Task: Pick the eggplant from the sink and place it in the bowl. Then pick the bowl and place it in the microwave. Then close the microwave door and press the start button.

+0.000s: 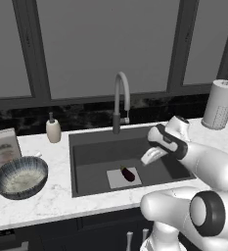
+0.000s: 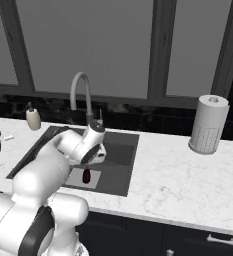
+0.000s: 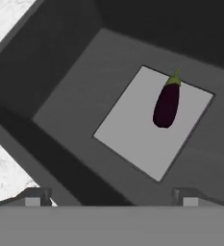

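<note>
White marble tabletop point(image 1: 47, 196) carries dark grey rectangular sink point(image 1: 86, 147). Robot's hand point(image 3: 111, 198) hovers above the basin, fingers wide apart, empty. Small dark purple eggplant point(image 3: 167, 105) lies on pale mat point(image 3: 132, 129) on sink floor: probably light, firm, glossy-slick; grip across mid-body.

A white marble bench point(image 1: 47, 201) runs beneath dark-framed windows point(image 1: 105, 44) with frosted grey panes. A cream soap dispenser point(image 1: 53, 130) stands upright at the rear of the bench, against the black backsplash point(image 1: 86, 115). A paper towel roll point(image 2: 208, 125) stands upright toward the right. A pale boxed package point(image 1: 4, 146) stands upright near the left edge.
</note>
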{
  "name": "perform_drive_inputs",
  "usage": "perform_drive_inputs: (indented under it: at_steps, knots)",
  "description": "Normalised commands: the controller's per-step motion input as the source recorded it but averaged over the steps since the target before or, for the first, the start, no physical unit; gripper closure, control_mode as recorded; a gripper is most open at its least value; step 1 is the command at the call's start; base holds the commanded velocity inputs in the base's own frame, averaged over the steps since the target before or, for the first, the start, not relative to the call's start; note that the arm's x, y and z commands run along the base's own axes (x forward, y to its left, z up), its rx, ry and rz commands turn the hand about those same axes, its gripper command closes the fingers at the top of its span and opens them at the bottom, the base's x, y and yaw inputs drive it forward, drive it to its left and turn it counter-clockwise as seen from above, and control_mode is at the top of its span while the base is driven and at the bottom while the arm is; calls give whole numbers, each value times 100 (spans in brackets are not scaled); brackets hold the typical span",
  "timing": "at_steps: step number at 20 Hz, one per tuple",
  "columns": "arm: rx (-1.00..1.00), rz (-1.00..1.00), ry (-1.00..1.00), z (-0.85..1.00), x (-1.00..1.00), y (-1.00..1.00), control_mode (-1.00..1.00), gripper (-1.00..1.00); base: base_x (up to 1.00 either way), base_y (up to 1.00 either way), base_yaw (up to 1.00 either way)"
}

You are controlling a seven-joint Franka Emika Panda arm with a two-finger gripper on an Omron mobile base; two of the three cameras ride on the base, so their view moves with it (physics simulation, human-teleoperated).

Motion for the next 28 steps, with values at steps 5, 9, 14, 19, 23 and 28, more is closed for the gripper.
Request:
perform_drive_inputs:
  at_steps: [5,9,14,19,23,28]
  knots:
    - [9,0,-21,-68,13,0,-100,-100,0,0,0]
    - [0,1,-7,-35,32,0,-100,-100,0,0,0]
    - [1,1,2,-26,30,0,-100,-100,0,0,0]
    - [3,-1,14,-27,32,0,-100,-100,0,0,0]
    - [4,-8,17,-13,30,2,-100,-100,0,0,0]
    - [2,-7,5,-41,15,0,-100,-100,0,0,0]
